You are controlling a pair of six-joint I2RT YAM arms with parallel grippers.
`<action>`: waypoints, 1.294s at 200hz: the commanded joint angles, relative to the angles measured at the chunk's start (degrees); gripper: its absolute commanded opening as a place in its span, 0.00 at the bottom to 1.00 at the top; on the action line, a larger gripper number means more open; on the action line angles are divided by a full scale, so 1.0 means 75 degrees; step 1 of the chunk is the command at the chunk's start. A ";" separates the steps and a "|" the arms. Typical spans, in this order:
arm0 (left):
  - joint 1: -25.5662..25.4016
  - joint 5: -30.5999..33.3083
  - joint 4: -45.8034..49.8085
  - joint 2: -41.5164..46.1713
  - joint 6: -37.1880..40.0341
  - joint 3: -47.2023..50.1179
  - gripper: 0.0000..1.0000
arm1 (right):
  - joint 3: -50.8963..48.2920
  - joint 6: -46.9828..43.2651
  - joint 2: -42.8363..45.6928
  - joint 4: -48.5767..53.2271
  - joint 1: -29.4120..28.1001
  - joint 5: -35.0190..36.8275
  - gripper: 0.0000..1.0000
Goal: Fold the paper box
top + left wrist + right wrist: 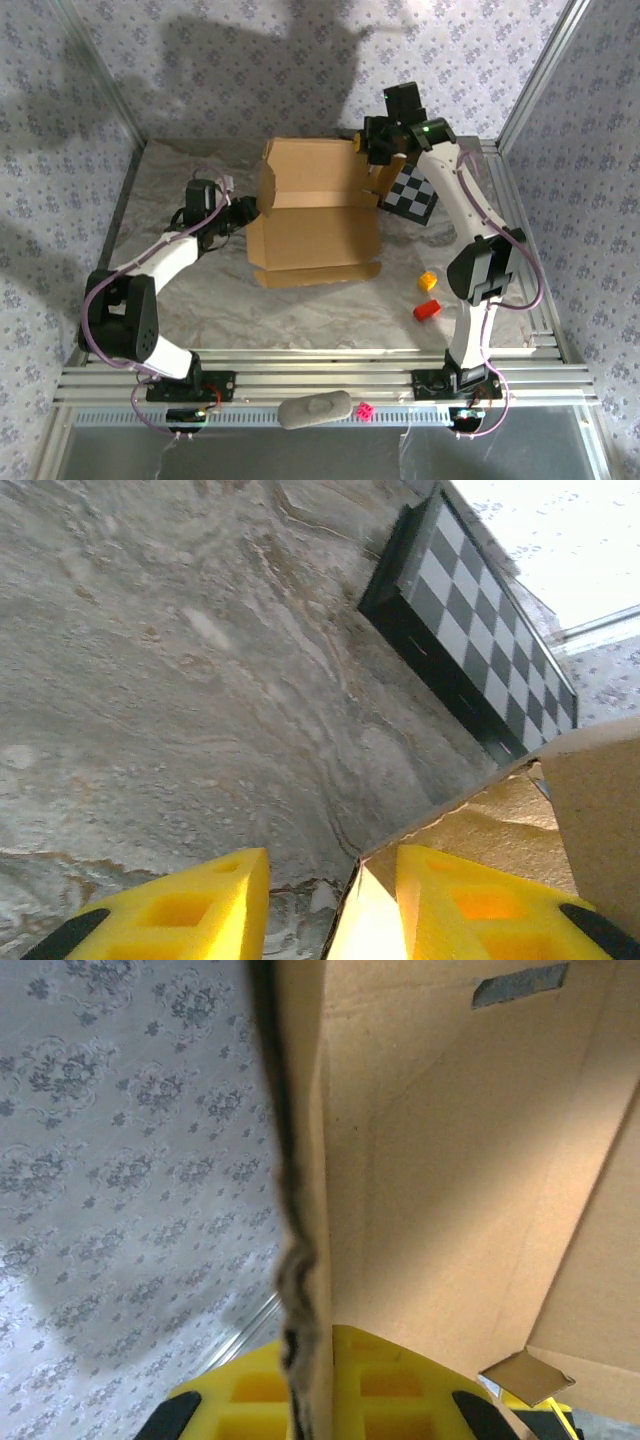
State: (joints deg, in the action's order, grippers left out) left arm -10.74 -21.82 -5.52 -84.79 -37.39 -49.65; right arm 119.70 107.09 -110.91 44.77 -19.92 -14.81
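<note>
The brown paper box point(315, 225) lies mid-table, its back panel and left side flap standing up. My left gripper point(243, 211) is at the box's left edge. In the left wrist view its yellow fingers point(200, 910) stand open astride a thin cardboard edge point(352, 905), with table showing in the gap on the left side. My right gripper point(376, 150) is raised at the box's back right corner. It point(310, 1385) is shut on an upright cardboard flap point(300, 1210), and the box's inside point(460, 1160) spreads to the right.
A black-and-white checkered board point(412, 192) point(480, 630) lies just right of the box, under the right arm. A yellow block point(427, 281) and a red block point(427, 310) sit front right. A grey object point(315, 410) and a pink die point(366, 410) rest on the front rail.
</note>
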 commanded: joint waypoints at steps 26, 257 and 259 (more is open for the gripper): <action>-0.0057 0.1092 0.1198 0.1686 0.1182 0.0133 0.47 | -0.0214 -0.0503 0.0067 0.0234 0.0116 0.0082 0.00; -0.1474 0.4053 0.1196 0.2445 0.4581 -0.0138 0.61 | -0.0890 -0.0638 -0.0155 -0.0207 -0.0120 0.0230 0.00; -0.1480 0.4127 0.1226 0.2361 0.4562 -0.0197 0.58 | -0.0895 -0.0623 -0.0148 -0.0214 -0.0121 0.0229 0.00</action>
State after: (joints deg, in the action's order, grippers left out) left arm -21.76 -0.71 4.34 -63.09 -4.91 -46.26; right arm 112.36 102.37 -111.87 43.05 -20.97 -12.86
